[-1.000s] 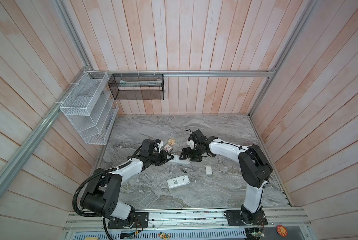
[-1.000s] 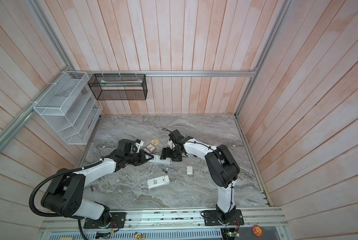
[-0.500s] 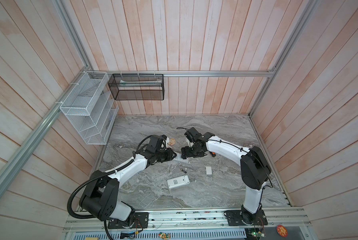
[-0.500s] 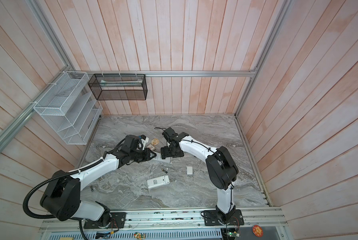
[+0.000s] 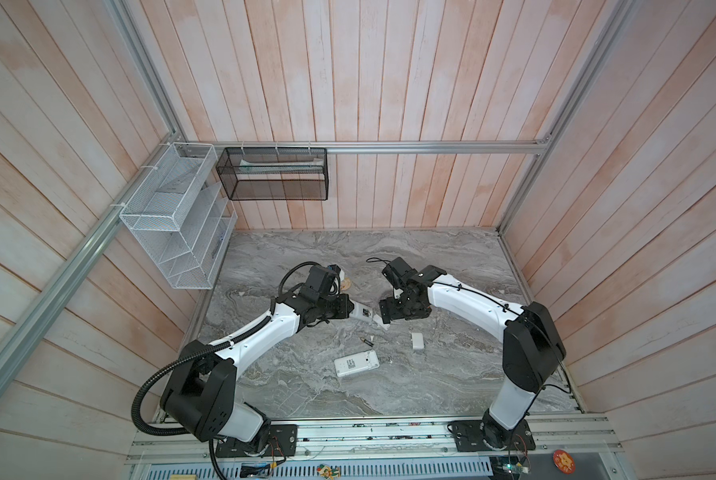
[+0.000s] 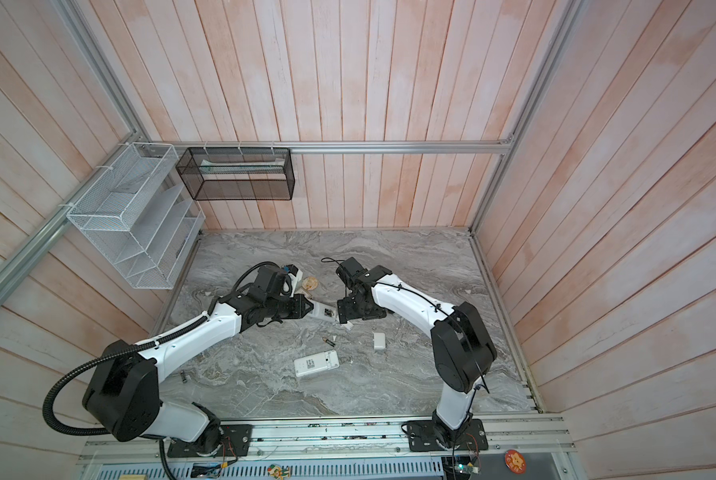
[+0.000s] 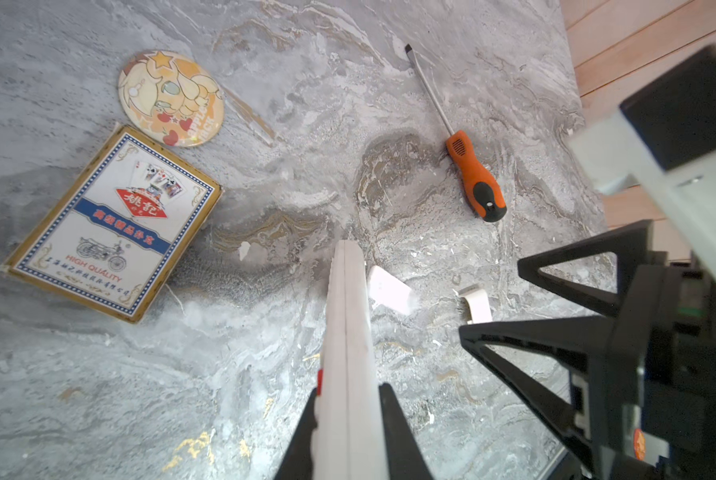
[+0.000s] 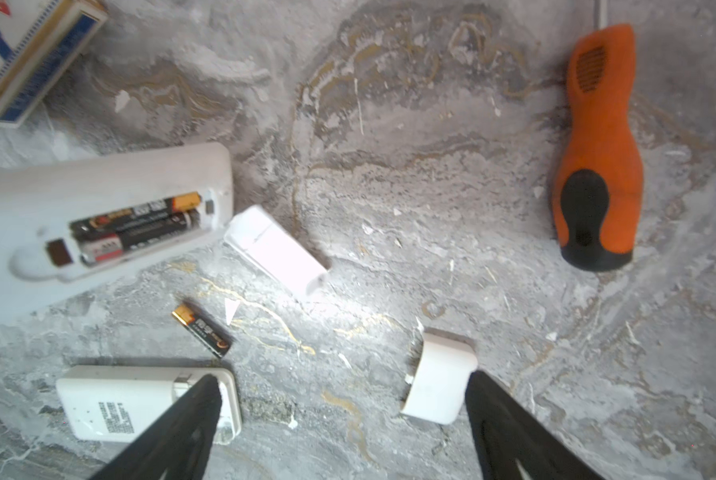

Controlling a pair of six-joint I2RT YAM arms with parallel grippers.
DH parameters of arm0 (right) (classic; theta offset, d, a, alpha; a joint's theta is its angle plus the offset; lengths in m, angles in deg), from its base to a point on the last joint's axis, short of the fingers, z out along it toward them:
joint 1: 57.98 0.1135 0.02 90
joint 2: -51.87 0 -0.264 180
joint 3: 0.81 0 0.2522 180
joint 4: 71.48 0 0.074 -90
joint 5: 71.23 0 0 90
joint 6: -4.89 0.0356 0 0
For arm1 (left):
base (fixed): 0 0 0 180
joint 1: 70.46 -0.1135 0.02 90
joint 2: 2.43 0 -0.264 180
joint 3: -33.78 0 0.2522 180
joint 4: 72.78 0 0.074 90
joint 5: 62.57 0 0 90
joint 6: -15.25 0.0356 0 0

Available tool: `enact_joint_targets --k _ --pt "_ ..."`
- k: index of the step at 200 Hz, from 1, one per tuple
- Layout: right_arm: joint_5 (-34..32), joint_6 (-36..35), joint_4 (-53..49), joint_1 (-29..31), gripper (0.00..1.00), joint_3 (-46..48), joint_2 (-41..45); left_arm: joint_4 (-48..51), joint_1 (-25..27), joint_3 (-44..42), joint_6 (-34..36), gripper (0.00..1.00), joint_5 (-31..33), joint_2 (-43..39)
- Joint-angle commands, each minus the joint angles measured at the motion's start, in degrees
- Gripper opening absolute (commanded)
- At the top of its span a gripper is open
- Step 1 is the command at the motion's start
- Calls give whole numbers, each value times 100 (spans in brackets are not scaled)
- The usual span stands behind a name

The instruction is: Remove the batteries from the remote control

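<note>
My left gripper (image 7: 348, 395) is shut on a white remote control (image 7: 346, 316), seen edge-on there and held low over the table in both top views (image 5: 362, 313) (image 6: 325, 311). In the right wrist view its back (image 8: 98, 216) faces the camera with the compartment uncovered and two batteries (image 8: 140, 226) inside. One loose battery (image 8: 201, 330) (image 5: 366, 341) lies on the marble. My right gripper (image 8: 344, 380) (image 5: 389, 311) stands open just off the remote's end, nothing between its fingers.
One white cover lies near the right gripper; another is in the air, falling from the remote's end. A second white remote (image 8: 140, 403) (image 5: 356, 363) lies toward the front. An orange-handled screwdriver (image 7: 474, 183), a card box (image 7: 115, 224) and a round badge (image 7: 171, 97) lie farther back.
The left arm has raised the remote a little. The right gripper's jaws have opened a little wider and its wrist has shifted slightly.
</note>
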Motion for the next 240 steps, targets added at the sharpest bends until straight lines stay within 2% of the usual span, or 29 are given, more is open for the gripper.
enact_joint_targets --k 1,31,65,94,127,183,212,240 --pt "253 134 -39 -45 92 59 505 429 -27 5 220 7 338 53" --pt "1167 288 729 -399 92 299 1013 242 -123 -110 202 7 83 65" --pt "2250 602 1478 -1335 92 970 1404 -384 -563 -545 -16 8 -976 47" --pt "2697 299 1766 -1904 92 1225 1623 -931 -970 -929 -222 9 -1956 79" --pt "2281 -308 1025 -2159 92 862 1328 -1312 -1238 -1178 -520 9 -2767 422" --pt "1334 -1056 535 -2205 92 373 920 -1948 -1347 -1471 -1075 11 -3256 893" --pt "1228 -1268 276 -2236 91 -8 577 -2026 -1385 -1506 -1131 15 -3267 1000" --pt "1521 -1183 347 -2232 91 -68 465 -2244 -1458 -1627 -1282 22 -3256 1098"
